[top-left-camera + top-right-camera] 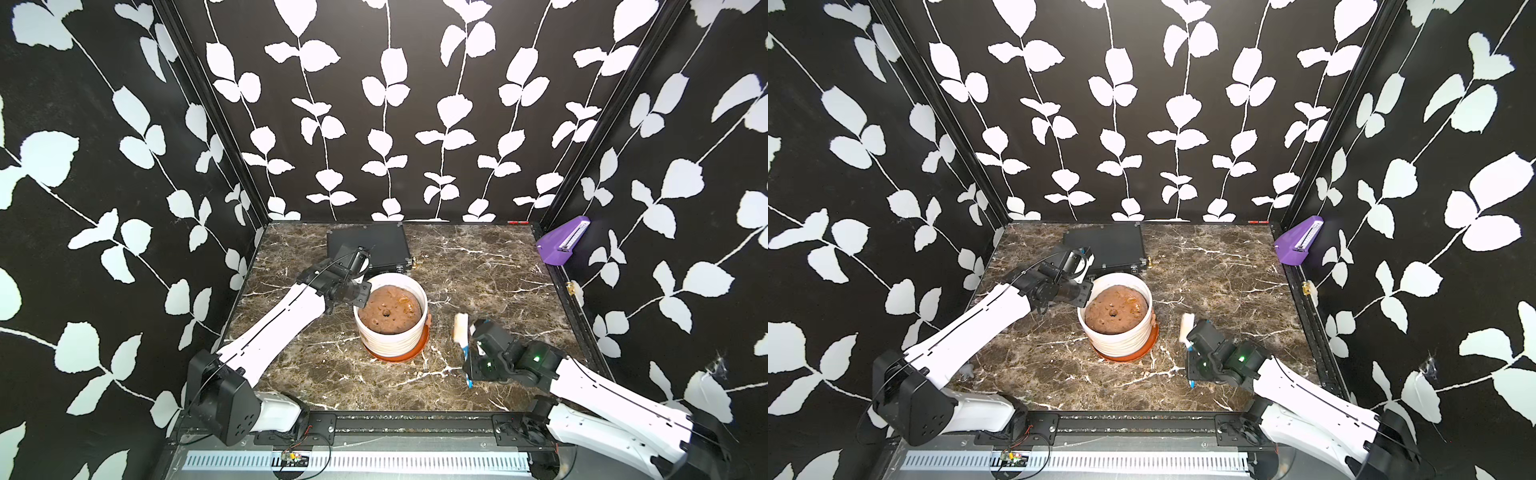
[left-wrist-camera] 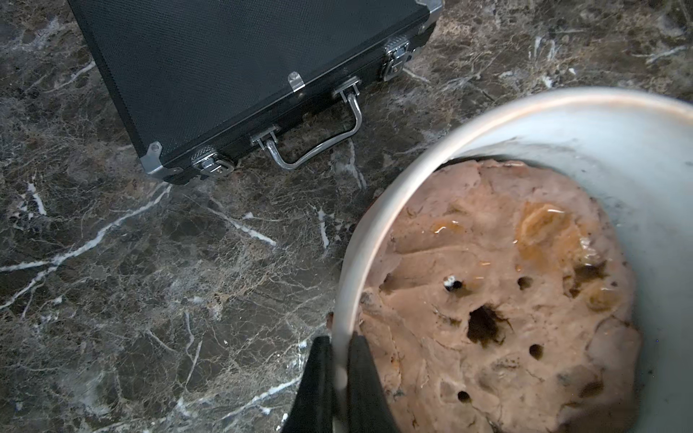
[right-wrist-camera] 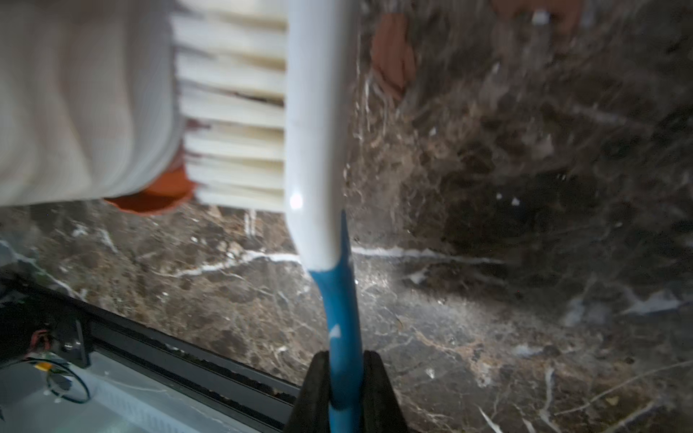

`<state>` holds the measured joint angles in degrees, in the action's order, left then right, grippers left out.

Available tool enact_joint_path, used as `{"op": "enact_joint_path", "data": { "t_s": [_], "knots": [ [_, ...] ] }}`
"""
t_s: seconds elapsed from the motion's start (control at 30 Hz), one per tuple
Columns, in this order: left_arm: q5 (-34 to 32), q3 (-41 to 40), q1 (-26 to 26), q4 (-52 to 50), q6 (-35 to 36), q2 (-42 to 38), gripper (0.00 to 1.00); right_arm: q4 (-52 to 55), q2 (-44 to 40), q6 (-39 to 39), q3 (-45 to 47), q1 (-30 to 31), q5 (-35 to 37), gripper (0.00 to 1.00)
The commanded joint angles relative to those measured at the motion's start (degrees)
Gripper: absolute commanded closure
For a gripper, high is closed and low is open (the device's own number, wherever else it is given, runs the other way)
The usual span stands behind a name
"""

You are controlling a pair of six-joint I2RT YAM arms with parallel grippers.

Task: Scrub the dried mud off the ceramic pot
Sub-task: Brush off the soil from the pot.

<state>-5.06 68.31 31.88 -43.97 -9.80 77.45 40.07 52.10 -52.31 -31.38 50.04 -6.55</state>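
Right gripper (image 3: 347, 378) is closed on the blue handle of the brush (image 3: 318, 131); left gripper (image 2: 339, 356) pinches the rim of the ceramic pot (image 1: 392, 338) at about ten o'clock, one finger outside the wall and one inside, beside the lumpy brown fill (image 2: 487, 300). We see the pot upright on its orange saucer (image 1: 409, 353) in the middle of the marble table (image 1: 498, 270), with the black case (image 2: 243, 75) just beyond it at twelve o'clock. In a top view the dried mud (image 1: 429, 321) shows as a reddish blotch on the outer wall at three o'clock, low down near the saucer. The brush head sits at three o'clock of the pot, bristles turned toward the wall, near it but apart; the right wrist view is too blurred for us to tell any contact. We judge this the approach to a scrubbing stroke, with the pot braced. Next we need the bristles pressed onto that blotch and rubbed along the wall, while the rim grip resists the sideways push so the pot neither slides nor tips.
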Motion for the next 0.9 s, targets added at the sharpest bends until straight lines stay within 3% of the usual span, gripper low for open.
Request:
{"op": "enact_joint_path", "data": {
  "t_s": [0.0,0.13,0.43,0.73,0.87],
  "knots": [
    [0.7,-2.3,0.0,-3.3,-2.1,-2.2,1.00,-7.7,3.4,-1.7,0.0,2.4,-3.7,1.00],
    [1.1,-2.3,0.0,-3.3,-2.1,-2.3,1.00,-20.8,8.0,-2.7,0.3,2.8,-9.7,1.00],
    [1.2,-2.4,0.0,-3.0,-1.9,-2.3,1.00,-31.4,14.9,-2.5,-4.5,2.7,-16.8,1.00],
    [1.0,-3.5,0.0,-2.8,-2.1,-1.9,1.00,-29.1,1.6,-2.9,-5.3,-2.8,-19.0,1.00],
    [0.5,-3.2,0.0,-3.2,-1.9,-2.2,1.00,-26.1,0.0,-2.6,-6.5,-5.9,-20.0,1.00]
  ]
}}
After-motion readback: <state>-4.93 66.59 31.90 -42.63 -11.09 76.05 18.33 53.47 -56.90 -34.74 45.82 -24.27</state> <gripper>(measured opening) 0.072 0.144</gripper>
